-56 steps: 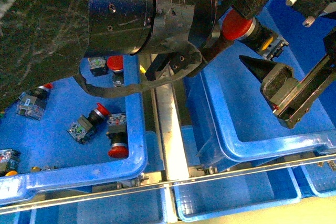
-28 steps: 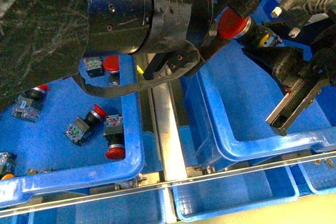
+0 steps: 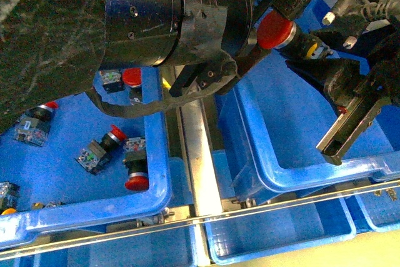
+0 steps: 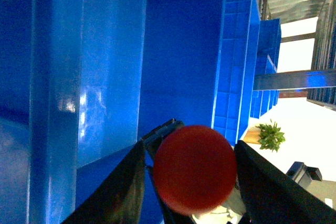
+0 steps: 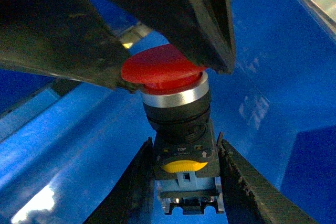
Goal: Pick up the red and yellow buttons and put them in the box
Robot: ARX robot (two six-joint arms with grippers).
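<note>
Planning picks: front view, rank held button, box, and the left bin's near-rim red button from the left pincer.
1. held button: in the left pincer.
2. box: beneath it, right side.
3. near-rim button: left bin, farthest.

Strong blue cast throughout; glare patches on box (image 4: 89, 103) wall; close arm dark, blurred; background overexposed.

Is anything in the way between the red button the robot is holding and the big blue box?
Nothing that shows. The left gripper holds the red button by its cap over the open inside of the box. The fingers of the right gripper are closed on the button's body, holding it too.
</note>
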